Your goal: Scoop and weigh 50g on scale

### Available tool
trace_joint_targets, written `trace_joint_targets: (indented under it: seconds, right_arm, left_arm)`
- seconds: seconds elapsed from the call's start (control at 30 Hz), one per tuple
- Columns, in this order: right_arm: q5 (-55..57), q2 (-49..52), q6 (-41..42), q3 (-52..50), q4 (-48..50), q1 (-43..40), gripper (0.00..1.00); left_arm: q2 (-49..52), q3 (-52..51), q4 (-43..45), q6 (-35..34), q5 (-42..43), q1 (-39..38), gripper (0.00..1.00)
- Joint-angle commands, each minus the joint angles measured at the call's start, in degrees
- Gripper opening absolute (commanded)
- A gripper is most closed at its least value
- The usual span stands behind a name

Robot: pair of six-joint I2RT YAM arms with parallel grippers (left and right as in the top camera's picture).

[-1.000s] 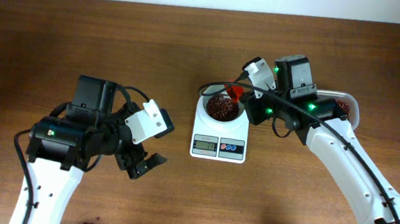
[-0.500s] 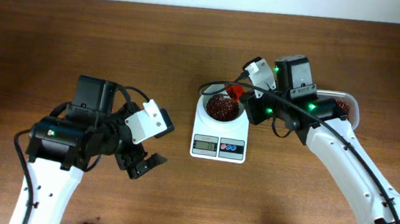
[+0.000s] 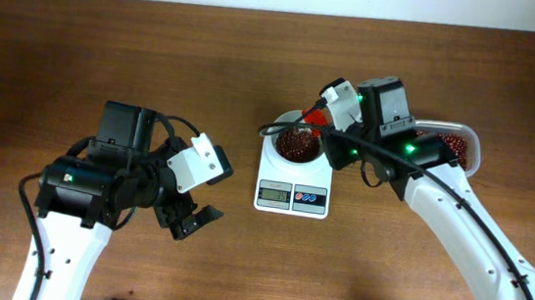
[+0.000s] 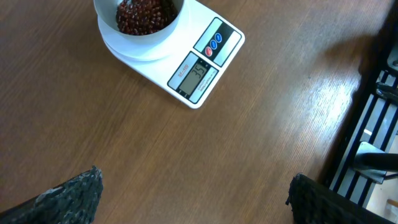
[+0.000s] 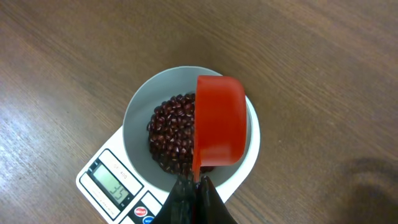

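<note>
The white scale (image 3: pixel 291 200) stands mid-table with a round white bowl (image 3: pixel 278 152) of red beans (image 3: pixel 296 145) on top. My right gripper (image 3: pixel 326 116) is shut on the handle of a red scoop (image 3: pixel 315 122) held over the bowl's right side. In the right wrist view the scoop (image 5: pixel 219 121) is turned so its outside faces the camera, above the beans (image 5: pixel 174 134), with the gripper (image 5: pixel 196 186) pinching its handle. My left gripper (image 3: pixel 192 220) hovers open and empty to the left of the scale (image 4: pixel 205 53), whose display (image 4: pixel 194 74) reads 35.
A clear tub of red beans (image 3: pixel 455 146) sits at the right, partly behind my right arm. A black slatted frame (image 4: pixel 373 124) shows at the right edge of the left wrist view, beyond the table edge.
My right arm has shifted slightly left, keeping the scoop about where it was over the bowl and uncovering more of the tub. The left arm has not moved.
</note>
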Motion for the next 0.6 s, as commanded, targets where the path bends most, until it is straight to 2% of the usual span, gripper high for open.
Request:
trace_joint_targets:
  seconds: [0.0,0.13,0.23,0.47,0.57]
  right_arm:
    - [5.0,-1.5,-1.7,1.2,-0.3,1.6,0.04]
    - [4.3,-2.6,-1.4,1.2,-0.1,3.2,0.04]
    - [7.4,-1.9,-5.6,1.2,-0.7,3.9,0.04]
    - [7.6,-2.1,-5.0,1.2,0.0,4.4,0.04]
    - [7.6,-2.1,-2.3,1.2,0.4,4.3,0.04]
  left_arm:
    - [-0.5,1.1,-0.1,1.0,1.0,0.3,0.99]
    - [-0.5,1.1,-0.1,0.9,1.0,0.3,0.99]
    - [-0.5,1.1,-0.1,0.9,1.0,0.3,0.99]
    - [-0.5,1.1,-0.1,1.0,1.0,0.3,0.99]
    - [-0.5,1.1,-0.1,0.9,1.0,0.3,0.99]
